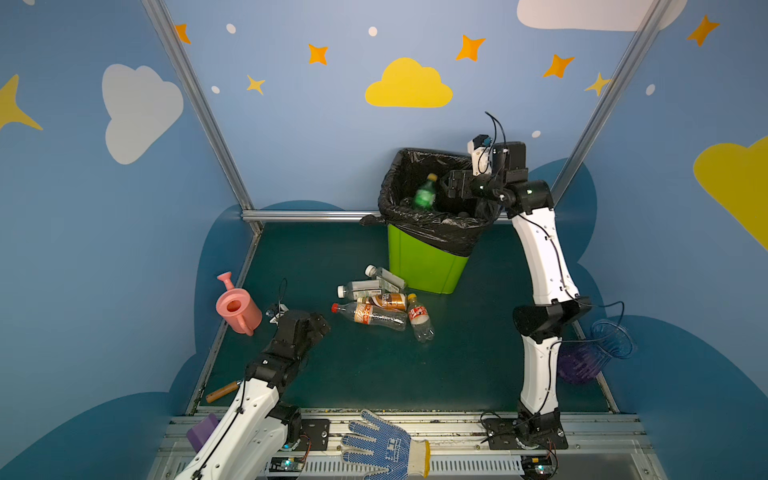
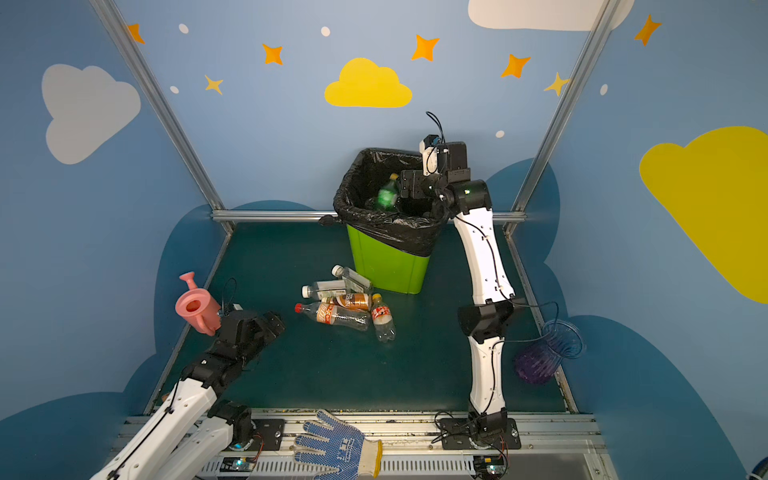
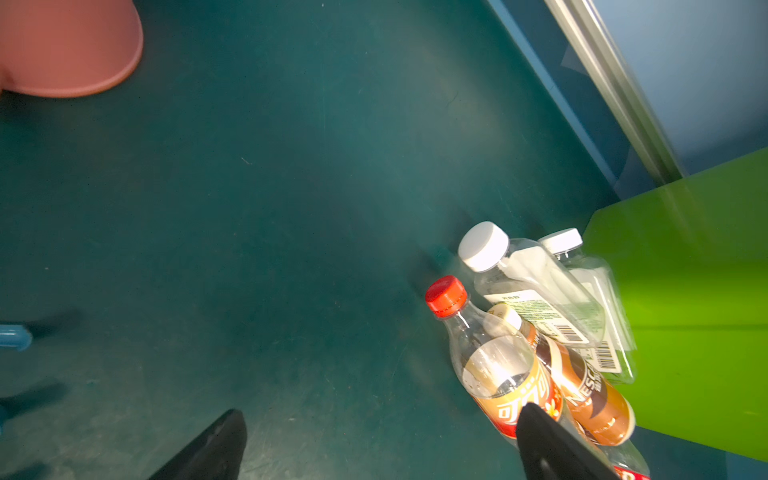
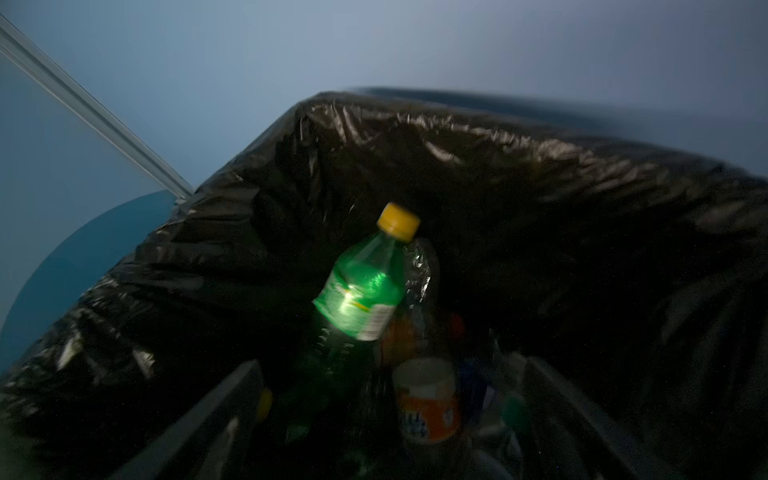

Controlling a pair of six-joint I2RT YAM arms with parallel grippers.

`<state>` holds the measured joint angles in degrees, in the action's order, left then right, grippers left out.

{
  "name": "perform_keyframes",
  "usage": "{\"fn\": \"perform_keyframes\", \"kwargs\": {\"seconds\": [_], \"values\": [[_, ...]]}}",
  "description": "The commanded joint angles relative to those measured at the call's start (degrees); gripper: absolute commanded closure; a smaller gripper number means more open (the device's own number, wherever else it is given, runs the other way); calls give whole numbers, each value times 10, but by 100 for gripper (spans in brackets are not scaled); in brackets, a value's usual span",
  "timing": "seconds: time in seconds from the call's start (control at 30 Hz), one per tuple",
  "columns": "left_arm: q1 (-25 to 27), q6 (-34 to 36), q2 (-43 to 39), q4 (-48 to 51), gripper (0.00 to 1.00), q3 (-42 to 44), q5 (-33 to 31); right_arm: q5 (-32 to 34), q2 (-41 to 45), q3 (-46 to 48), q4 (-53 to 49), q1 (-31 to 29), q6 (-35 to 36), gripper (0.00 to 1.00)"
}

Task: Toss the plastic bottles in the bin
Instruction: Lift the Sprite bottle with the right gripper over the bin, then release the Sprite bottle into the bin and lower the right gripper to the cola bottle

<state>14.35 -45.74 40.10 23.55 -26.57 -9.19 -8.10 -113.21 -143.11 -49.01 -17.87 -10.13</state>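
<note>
The right gripper is hanging over the green bin, where a green yellow-capped bottle is leaning inside; five bottles are lying beside it.

High, reaching forward: right arm, right gripper jaws apart. Low: left arm, left gripper jaws apart.

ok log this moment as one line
right fingers open over tall green plastic bin | green yellow-capped plastic bottle loose inside bin | left fingers open, empty, near five plastic bottles on teal mat
</note>
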Motion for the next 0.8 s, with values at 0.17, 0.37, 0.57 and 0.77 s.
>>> {"fn": "perform_keyframes", "kwargs": {"seconds": [0.17, 0.37, 0.57, 0.77], "values": [[6, 16, 0, 19, 0, -30, -6, 19, 400, 288, 185, 36, -30, 2], [17, 7, 4, 14, 0, -27, -6, 30, 507, 478, 180, 55, -37, 2], [37, 17, 27, 27, 0, -42, -21, 23, 624, 742, 188, 47, -116, 6], [59, 7, 77, 5, 0, -52, -19, 14, 650, 965, 251, -30, -222, 12]]}}
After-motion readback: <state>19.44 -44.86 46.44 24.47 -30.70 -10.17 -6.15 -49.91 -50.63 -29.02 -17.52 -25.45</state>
